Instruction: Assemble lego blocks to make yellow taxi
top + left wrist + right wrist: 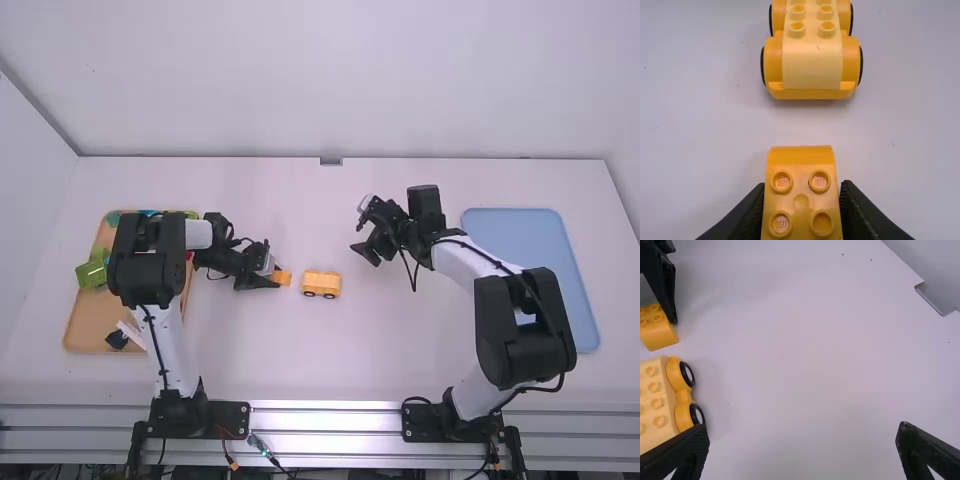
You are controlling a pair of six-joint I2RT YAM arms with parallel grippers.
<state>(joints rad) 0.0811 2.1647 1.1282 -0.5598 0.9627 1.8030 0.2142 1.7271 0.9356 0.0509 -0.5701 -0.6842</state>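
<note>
Orange-yellow block (801, 202); pale-yellow-topped car (812, 65), black tyres (697, 414); light-blue tray (515, 222)

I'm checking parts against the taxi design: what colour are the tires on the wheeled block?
Black tires, best seen in the right wrist view.

Bench (300, 365) open on car's (321, 282) near and far sides. Narrow gap between car and block (285, 278) in left pincer (277, 278). Wider lane, car to right pincer (358, 231). Left arm (150, 265) overhangs wooden tray (76, 328); right arm (500, 320), blue tray (588, 318).

White table (300, 360): tan tray (88, 315), yellow car (321, 283), blue tray (518, 222).
</note>
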